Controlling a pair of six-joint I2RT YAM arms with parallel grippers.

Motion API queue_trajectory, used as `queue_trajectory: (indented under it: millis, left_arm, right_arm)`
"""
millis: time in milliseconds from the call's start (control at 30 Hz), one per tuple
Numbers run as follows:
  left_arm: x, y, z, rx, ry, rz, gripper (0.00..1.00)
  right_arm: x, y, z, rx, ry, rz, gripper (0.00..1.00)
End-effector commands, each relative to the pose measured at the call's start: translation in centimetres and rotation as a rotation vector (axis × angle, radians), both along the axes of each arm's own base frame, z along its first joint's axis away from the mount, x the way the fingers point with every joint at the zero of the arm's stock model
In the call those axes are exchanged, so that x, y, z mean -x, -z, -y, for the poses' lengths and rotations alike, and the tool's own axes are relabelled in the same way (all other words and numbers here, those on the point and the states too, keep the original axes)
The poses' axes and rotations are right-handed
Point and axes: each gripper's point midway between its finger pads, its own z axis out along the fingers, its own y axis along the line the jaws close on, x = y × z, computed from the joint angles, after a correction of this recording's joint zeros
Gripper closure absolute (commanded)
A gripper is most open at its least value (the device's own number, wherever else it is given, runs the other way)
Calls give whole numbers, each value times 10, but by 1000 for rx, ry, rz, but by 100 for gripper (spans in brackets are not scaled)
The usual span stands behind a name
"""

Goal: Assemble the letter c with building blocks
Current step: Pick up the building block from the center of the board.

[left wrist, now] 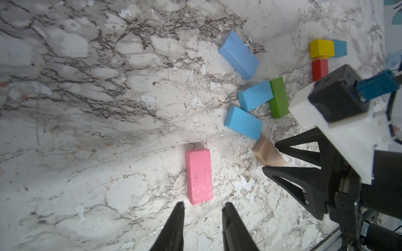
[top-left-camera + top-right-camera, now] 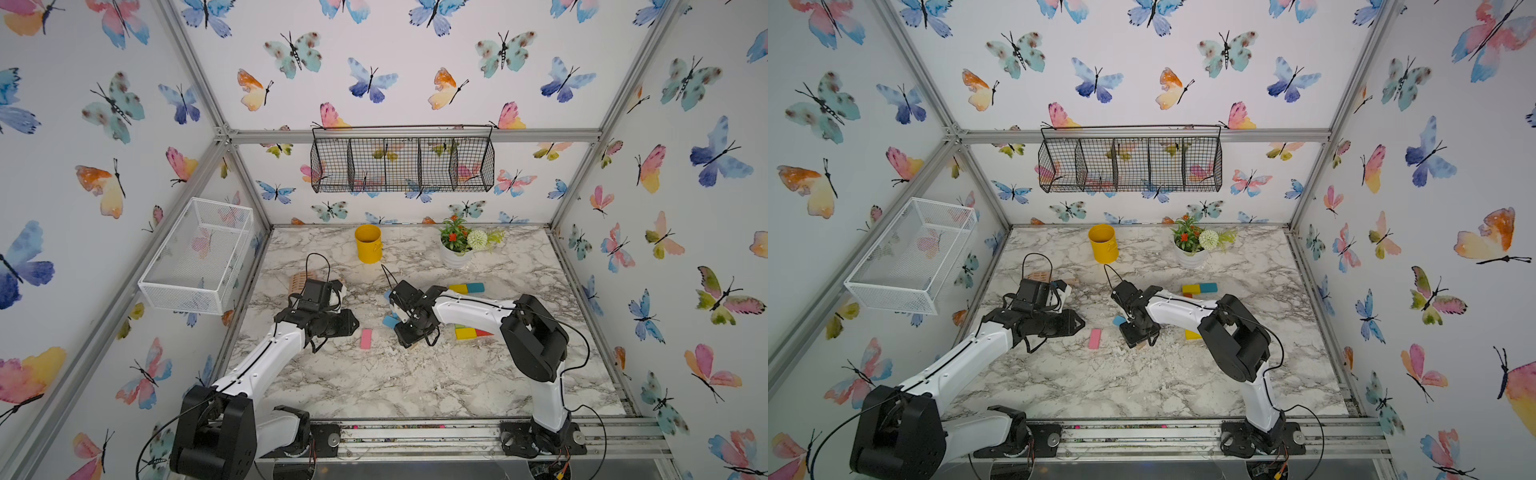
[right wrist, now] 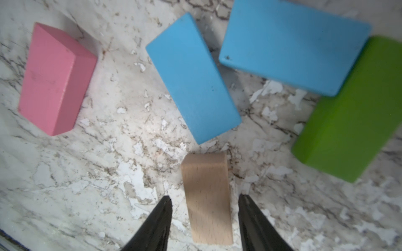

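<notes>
Where the left wrist view looks down on the marble desk (image 1: 87,104), you see the left fingers (image 1: 176,226) at the lower edge of the frame. They stand partly apart with nothing between them. The pink block (image 1: 199,176) lies flat just beyond their tips, untouched, at lower centre.

To the right of it in that frame, the right fingers (image 1: 291,181) reach in from the right edge and bracket one end of the tan block (image 1: 266,152). In the right wrist view the tan block sits at lower centre between those fingers, with a strip of desk showing on either side. They are open around it and not gripping it.

Note the other building blocks in the upper right quarter of the left wrist view:
- Three blue blocks (image 1: 238,54) lie there, one alone at the top and two lower.
- The middle blue one touches the green block (image 1: 278,97).
- The lowest blue one lies just beside the tan block.
- At the far upper right, the yellow block (image 1: 322,48) touches the teal block (image 1: 339,48).
- The red block (image 1: 319,69) lies just below the yellow one.

In both top views the pink block lies near the centre of the desk, between the two arms.
</notes>
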Motion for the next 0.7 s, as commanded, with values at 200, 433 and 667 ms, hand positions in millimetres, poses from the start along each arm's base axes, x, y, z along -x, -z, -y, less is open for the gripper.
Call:
queue_trajectory:
  millis: [200,433,667]
  left_arm:
    - [2,-3,1,17,17,14,67]
    - [1,-3,1,15,13,15,62]
    - [2,-4,7,45,32,1,48]
  right_arm:
    - [2,11,11,107,0,9,55]
    - [3,12,10,104,2,10,66]
    - [3,-16,-8,-11,-25,21,78]
